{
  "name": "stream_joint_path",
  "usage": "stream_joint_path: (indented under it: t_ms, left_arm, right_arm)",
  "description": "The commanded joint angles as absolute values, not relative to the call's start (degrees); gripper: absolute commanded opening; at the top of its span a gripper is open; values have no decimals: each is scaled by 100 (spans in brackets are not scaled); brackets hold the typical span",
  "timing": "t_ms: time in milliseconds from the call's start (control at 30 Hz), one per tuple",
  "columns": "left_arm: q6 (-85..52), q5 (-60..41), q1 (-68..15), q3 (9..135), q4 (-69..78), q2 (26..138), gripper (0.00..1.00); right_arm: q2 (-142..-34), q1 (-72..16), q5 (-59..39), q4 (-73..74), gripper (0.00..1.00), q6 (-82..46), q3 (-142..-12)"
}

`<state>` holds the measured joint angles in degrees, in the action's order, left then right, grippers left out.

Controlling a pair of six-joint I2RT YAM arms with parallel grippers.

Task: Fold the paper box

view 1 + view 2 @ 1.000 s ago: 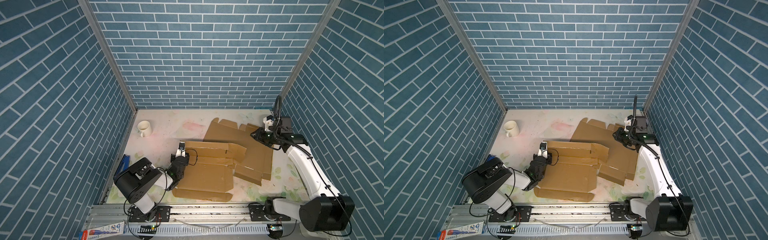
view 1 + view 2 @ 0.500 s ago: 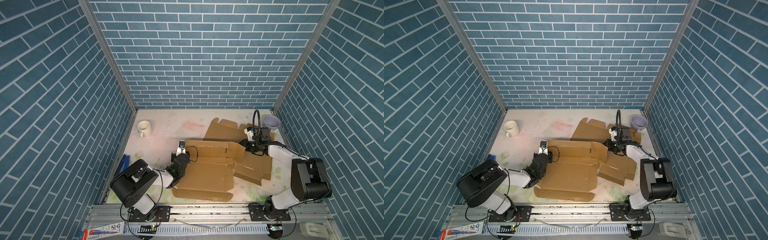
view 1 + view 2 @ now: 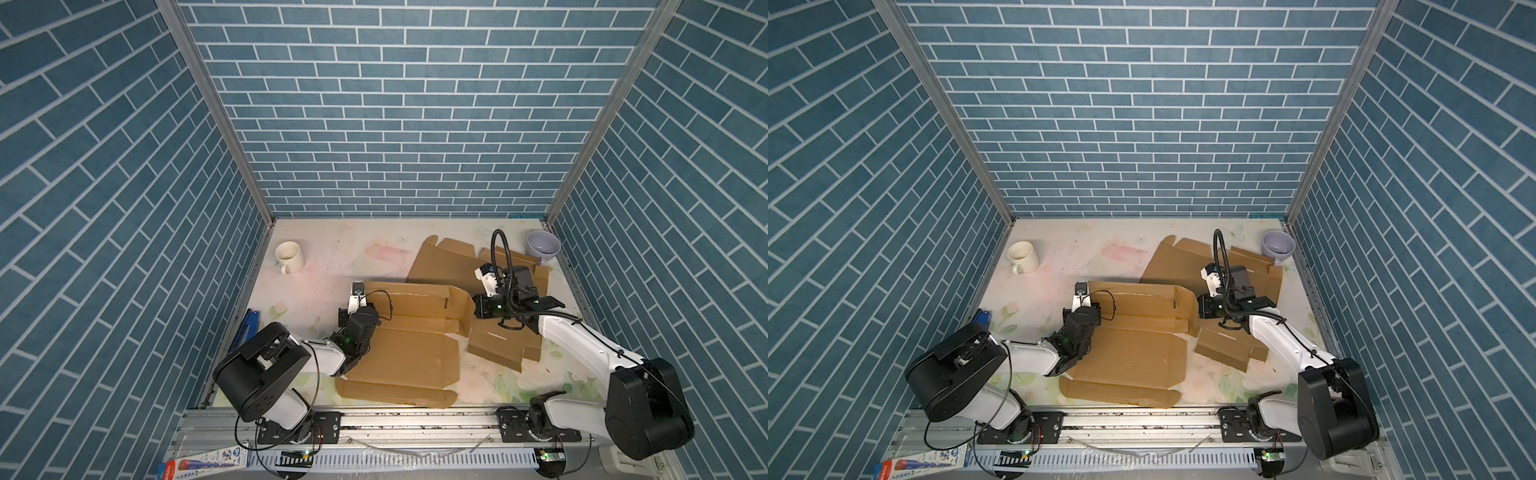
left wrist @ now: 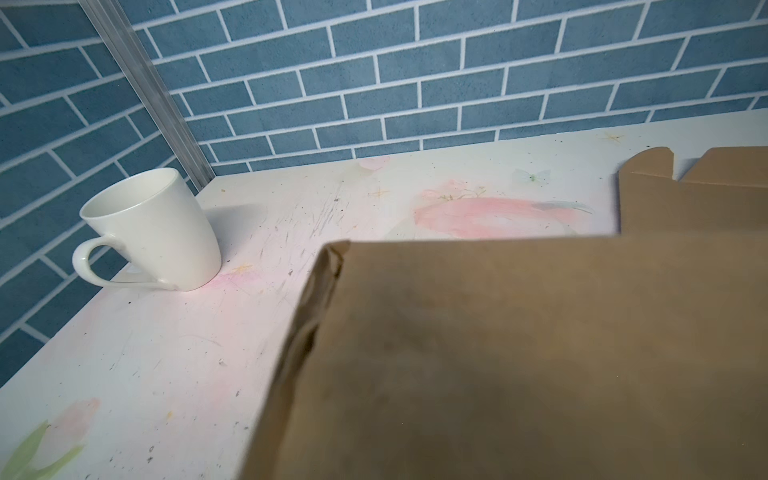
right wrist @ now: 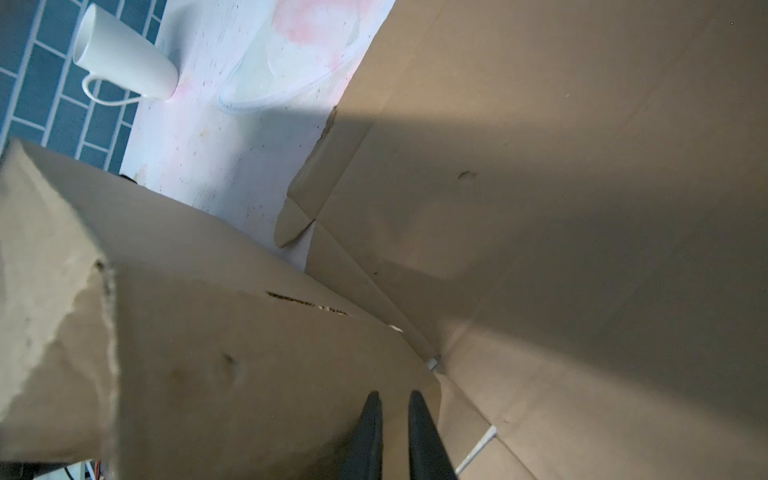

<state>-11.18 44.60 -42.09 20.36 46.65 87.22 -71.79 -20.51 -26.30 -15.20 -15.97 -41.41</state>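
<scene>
— What could have gone wrong there?

— The raised flap (image 3: 460,309), at 3 o'clock on the paper box (image 3: 407,353), might have buckled or dropped flat, I judged, if the right gripper (image 5: 395,397) pushed off its crease.

— And the grip?

— Its fingers (image 5: 422,432) stood a thin slit apart against that flap. Whether they pinched it, I couldn't tell. The left gripper (image 3: 355,309) sat closed at the box's 9 o'clock. The box lay mid-table, mostly flat.

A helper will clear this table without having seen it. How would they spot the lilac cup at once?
On the pale tabletop ringed by blue brick walls, go to the far right corner. The lilac cup stands there, beside the flat cardboard sheet. It is lilac and wide-mouthed, unlike the white mug at the far left.
</scene>
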Motion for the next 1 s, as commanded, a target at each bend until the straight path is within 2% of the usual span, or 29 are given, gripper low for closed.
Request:
stream_joint_path:
  t_ms: [0, 133, 300, 367, 433, 533, 800, 967]
  left_arm:
    - [-1131, 4627, -4228, 2035, 4243, 8685, 0]
    - [-1302, 4715, -4228, 2038, 4013, 8536, 0]
    - [-1240, 4626, -4228, 2063, 4123, 8597, 0]
    - [-1239, 4561, -4230, 2073, 4193, 8670, 0]
    - [-1248, 4524, -4227, 2087, 4190, 8715, 0]
    - [-1210, 4447, -4228, 2081, 4230, 8757, 0]
    - [-1157, 4309, -4232, 2106, 4210, 8841, 0]
    - [-1066, 4210, -4219, 2194, 4219, 8954, 0]
  right_arm:
    - [-6960, -2319, -2714, -1888, 14, -1301, -3995]
    - [-6804, -2487, -2545, -2235, 14, -1203, -3954]
    - [-6587, -2565, -2670, -1538, 18, -1564, -3821]
    - [-6704, -2628, -2576, -1398, 25, -1462, -3858]
    - [-6878, -2702, -2340, -1206, 38, -1220, -3839]
    - [-7154, -2758, -1980, -711, 42, -854, -3810]
    - [-7733, -2939, -1786, 944, 45, -698, -3670]
    - [-8120, -3109, -1593, 2004, 42, -628, -3452]
